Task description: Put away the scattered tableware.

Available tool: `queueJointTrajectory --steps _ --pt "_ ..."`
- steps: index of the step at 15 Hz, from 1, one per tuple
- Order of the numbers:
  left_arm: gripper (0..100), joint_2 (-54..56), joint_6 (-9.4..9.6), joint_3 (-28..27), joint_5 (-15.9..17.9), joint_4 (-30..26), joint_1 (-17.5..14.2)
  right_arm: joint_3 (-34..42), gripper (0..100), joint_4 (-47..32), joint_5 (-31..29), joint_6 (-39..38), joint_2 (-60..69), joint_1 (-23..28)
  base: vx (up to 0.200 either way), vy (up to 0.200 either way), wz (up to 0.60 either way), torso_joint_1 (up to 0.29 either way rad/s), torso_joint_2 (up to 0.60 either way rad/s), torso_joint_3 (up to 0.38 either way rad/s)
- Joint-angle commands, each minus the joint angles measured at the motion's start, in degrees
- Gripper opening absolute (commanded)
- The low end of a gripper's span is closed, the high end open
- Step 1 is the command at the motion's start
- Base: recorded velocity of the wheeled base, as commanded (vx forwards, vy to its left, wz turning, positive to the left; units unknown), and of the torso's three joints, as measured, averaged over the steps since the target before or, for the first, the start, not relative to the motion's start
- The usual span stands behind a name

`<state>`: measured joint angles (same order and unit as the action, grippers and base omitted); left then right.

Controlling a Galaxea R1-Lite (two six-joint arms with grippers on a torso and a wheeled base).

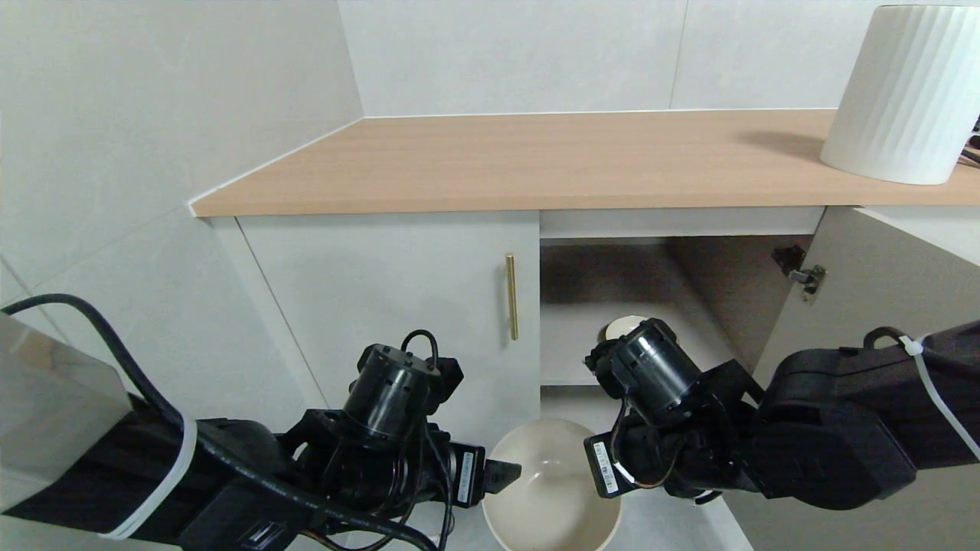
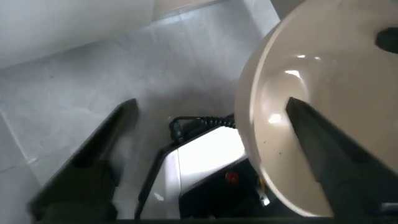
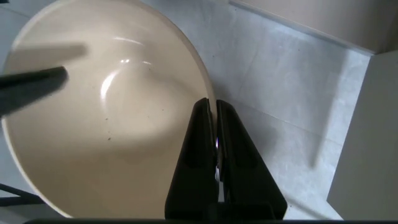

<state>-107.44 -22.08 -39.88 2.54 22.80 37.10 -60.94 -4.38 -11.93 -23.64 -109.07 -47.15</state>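
Two arms are low in front of the cabinet (image 1: 536, 229), with one cream bowl (image 1: 547, 490) between them, mouth up and above the grey floor (image 3: 298, 112).

Right gripper (image 3: 216, 124): jaws pinched down on the bowl's rim, one finger inside the wall and one outside. No gap shows but the rim itself. From the head view, this grip sits on the side of the bowl towards the robot's right.

Left gripper (image 2: 210, 104): spread wide, holding nothing. One finger (image 2: 329, 149) reaches over the rim into the bowl's hollow. The other finger (image 2: 93, 155) hangs well outside it, over the floor. I cannot tell whether the inner finger touches the bowl's wall.

Cabinet: the left door (image 1: 383, 291) is shut and has an upright brass handle (image 1: 511, 296) at its inner edge. The right door (image 1: 865, 306) is swung open. The inner shelf (image 1: 582, 352) is in shade. A pale round piece (image 1: 622, 327) sits on it, mostly hidden behind the right wrist, and I cannot say what it is.

The bowl is outside the cabinet, lower than the shelf and just in front of the opening.

Wooden surface (image 1: 536, 161) on top carries a white ribbed vessel (image 1: 907, 92) at its far right end.
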Motion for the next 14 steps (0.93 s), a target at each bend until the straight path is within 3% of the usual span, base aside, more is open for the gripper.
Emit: queueJointTrajectory --steps 1,3,4,6,7,9,14 --pt "100 0.65 -0.42 -0.03 0.19 0.32 -0.01 -0.06 0 0.16 0.16 -0.01 -0.53 0.04 0.0 0.0 0.0 0.0 0.0 0.0" --pt "100 1.88 -4.2 -0.03 0.19 4.1 -0.18 -0.23 0 0.69 -0.63 -0.44 -1.06 0.57 0.0 0.0 0.0 0.0 0.0 0.0" --pt "100 1.88 -5.17 0.32 0.19 6.73 -0.36 -0.49 0 0.95 -1.69 -0.71 -1.5 1.63 0.0 0.0 0.0 0.0 0.0 0.0" --pt "100 1.88 -5.43 1.2 0.19 9.37 -0.45 -0.49 0 2.27 -2.66 -0.88 -1.76 3.21 0.0 0.0 0.0 0.0 0.0 0.0" --pt "100 1.88 -5.34 1.91 0.19 11.31 -0.62 -0.32 0 6.31 -2.92 -0.97 -2.2 6.64 0.0 0.0 0.0 0.0 0.0 0.0" --pt "100 1.7 -5.34 1.82 0.19 11.31 -1.24 -0.06 0 14.57 -3.8 -5.98 -2.73 10.41 0.0 0.0 0.0 0.0 0.0 0.0" --pt "100 1.88 -5.43 1.73 0.19 11.31 -1.59 -0.41 0 23.01 -6.61 -7.83 -5.98 19.56 0.0 0.0 0.0 0.0 0.0 0.0"
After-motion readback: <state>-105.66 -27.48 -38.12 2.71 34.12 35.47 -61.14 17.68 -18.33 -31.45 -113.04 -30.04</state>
